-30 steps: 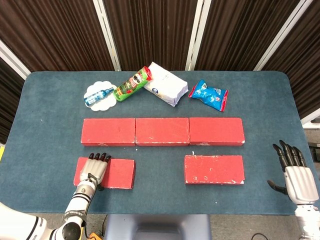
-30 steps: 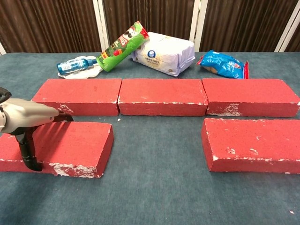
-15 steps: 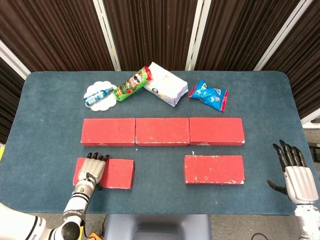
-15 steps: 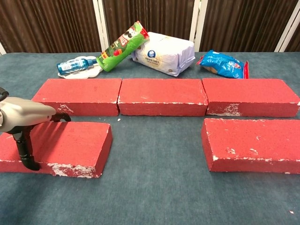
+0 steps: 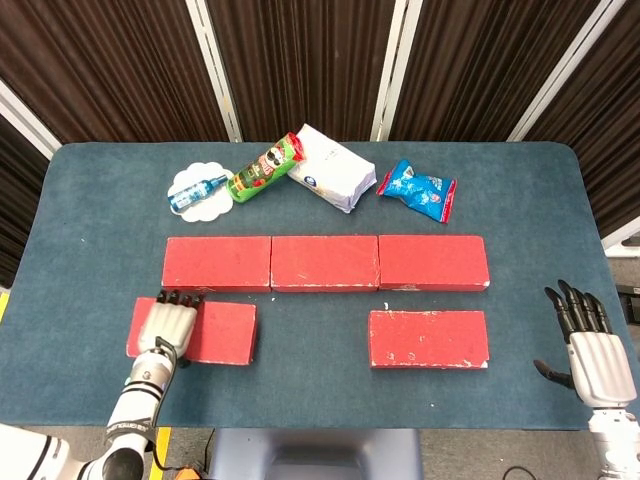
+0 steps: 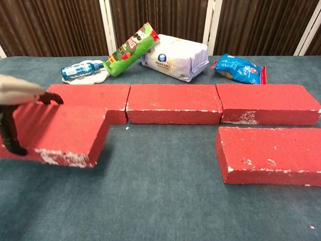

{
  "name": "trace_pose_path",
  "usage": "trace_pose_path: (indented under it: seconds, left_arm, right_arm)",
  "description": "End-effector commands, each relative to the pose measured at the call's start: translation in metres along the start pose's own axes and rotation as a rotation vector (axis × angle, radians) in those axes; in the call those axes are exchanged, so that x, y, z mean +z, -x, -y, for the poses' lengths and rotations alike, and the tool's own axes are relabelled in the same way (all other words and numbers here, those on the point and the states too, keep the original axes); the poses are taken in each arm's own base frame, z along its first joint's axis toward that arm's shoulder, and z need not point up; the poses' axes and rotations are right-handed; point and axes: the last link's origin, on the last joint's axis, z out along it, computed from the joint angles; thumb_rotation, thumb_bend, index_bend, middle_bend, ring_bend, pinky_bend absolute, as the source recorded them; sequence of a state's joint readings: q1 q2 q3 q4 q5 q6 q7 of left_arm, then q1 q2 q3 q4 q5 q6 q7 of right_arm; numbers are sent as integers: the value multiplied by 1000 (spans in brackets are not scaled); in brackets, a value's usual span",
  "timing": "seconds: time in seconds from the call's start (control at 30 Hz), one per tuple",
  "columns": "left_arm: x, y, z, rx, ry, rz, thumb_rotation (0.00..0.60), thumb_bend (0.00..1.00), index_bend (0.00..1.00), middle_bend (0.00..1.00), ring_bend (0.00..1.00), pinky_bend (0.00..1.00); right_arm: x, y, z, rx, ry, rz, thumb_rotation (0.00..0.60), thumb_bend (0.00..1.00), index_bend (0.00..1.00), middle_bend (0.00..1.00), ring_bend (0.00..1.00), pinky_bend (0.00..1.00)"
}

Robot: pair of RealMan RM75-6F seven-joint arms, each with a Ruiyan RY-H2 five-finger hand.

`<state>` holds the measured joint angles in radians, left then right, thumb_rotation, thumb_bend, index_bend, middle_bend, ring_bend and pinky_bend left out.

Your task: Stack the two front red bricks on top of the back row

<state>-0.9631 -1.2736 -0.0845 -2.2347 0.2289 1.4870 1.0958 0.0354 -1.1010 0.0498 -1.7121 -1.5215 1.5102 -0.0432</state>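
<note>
My left hand (image 5: 166, 325) clamps the left brick (image 5: 205, 333), lifted off the blue table (image 5: 90, 220), just short of the back row (image 5: 325, 263) ahead. The second brick (image 5: 428, 339) lies to its right. My right hand (image 5: 598, 365) idles, fingers apart, far right. Beyond the row: bottle (image 5: 198, 189), can (image 5: 266, 168), white bag (image 5: 332, 167), blue packet (image 5: 418, 188), dark curtains (image 5: 300, 60).

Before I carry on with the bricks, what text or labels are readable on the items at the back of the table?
No text can be read for certain.
Green snack can: printed face logo, wording too blurred.
White bag: round blue emblem, lettering too small.
Blue snack packet: print unreadable.
Small blue bottle: label blurred.
Red bricks: no markings, only white scuffs.
</note>
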Motion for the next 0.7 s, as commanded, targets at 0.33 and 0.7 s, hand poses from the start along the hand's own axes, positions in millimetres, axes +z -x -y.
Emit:
trace_pose_path:
  seconds: [0.33,0.7]
  left_arm:
    - [12,-86,-21,6,-6,21,600,191,38,168,0,90]
    - [49,-151,-85,11,-50,47,600,194,46,168,0,88]
  right_arm:
    - [2,0,-2,5,6,12,600,0,142,26,0,0]
    - [5,0,-5,3,22,9,600,0,140,26,0,0]
